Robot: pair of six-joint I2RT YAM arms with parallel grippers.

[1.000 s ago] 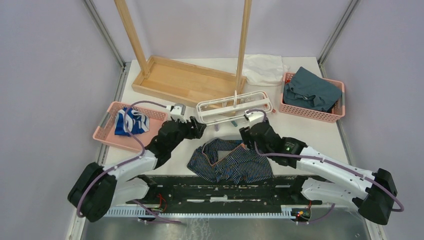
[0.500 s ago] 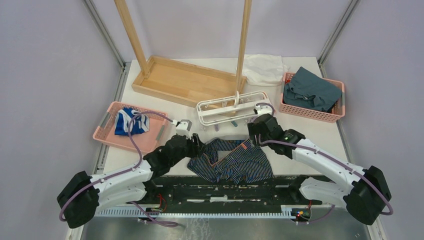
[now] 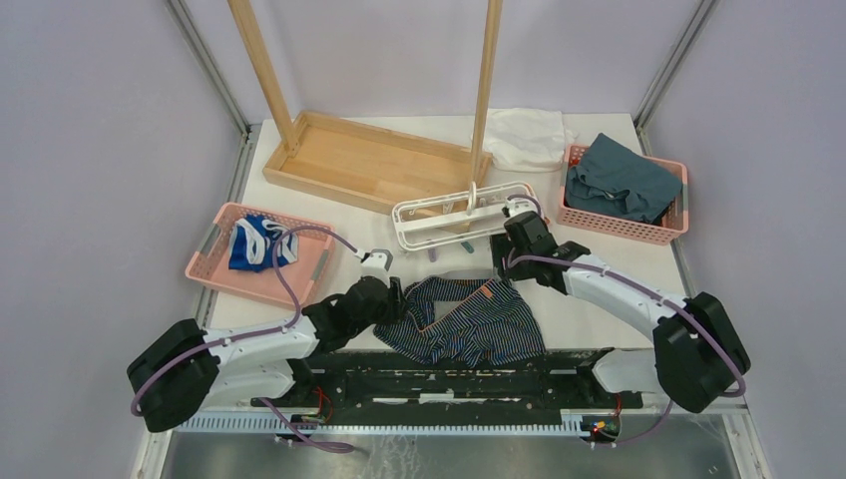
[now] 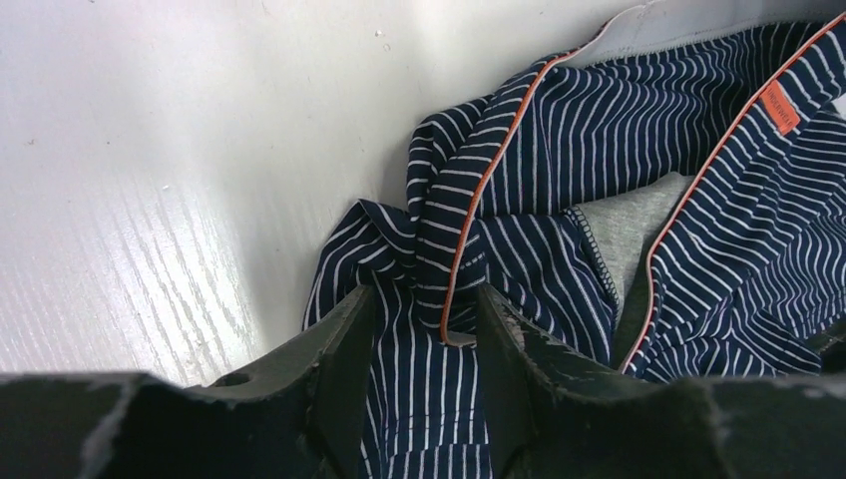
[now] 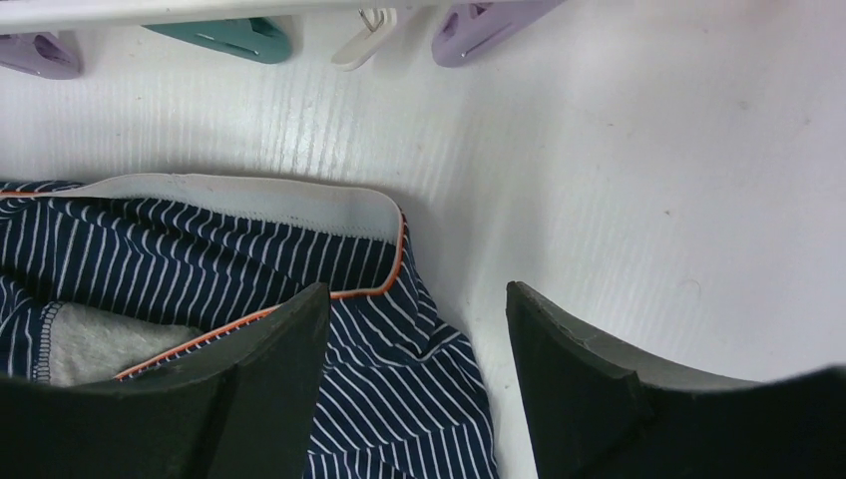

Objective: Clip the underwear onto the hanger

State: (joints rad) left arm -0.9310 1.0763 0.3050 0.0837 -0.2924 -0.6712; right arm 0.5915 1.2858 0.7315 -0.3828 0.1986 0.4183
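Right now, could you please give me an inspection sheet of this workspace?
Surface: white table, lightly scuffed.
Job's things: underwear crumpled at the near edge; hanger hanging above the table behind it, nothing clipped on.
Clutter: left pink basket with blue-and-white garment; right pink basket with teal cloth; white cloth and wooden rack at the back.
Grippers: left gripper straddles a fold of the underwear, grip unclear; right gripper open over the waistband corner, holding nothing.
Cables: purple cables along both arms, one looping over the left pink basket.
Surroundings: lilac walls, metal corner posts.
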